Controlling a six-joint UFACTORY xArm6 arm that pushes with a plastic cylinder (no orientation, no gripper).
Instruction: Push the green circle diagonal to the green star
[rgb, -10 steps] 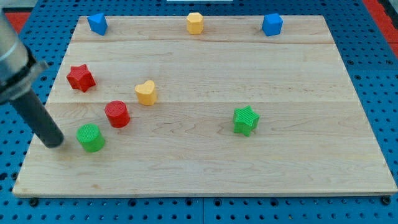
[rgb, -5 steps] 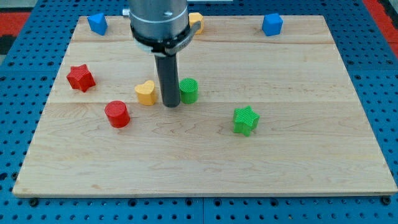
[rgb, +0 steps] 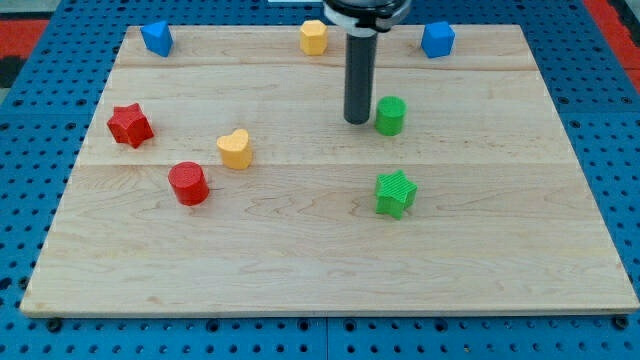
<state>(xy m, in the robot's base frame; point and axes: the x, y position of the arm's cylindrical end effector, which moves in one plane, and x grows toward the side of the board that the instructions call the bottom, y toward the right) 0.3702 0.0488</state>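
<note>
The green circle (rgb: 390, 115) stands on the wooden board (rgb: 320, 260), right of centre in the upper half. The green star (rgb: 395, 193) lies below it, almost straight down and slightly to the right. My tip (rgb: 357, 120) rests on the board just left of the green circle, close to it or touching it. The dark rod rises from the tip to the view's top.
A yellow heart (rgb: 235, 149), a red circle (rgb: 188, 183) and a red star (rgb: 130, 124) lie on the left half. Along the top edge are a blue block (rgb: 156, 38), a yellow block (rgb: 314, 36) and a blue cube (rgb: 437, 39).
The green circle has slid from the lower left, through the centre, up and right to above the green star. My tip followed on its left side. Other blocks kept still.
</note>
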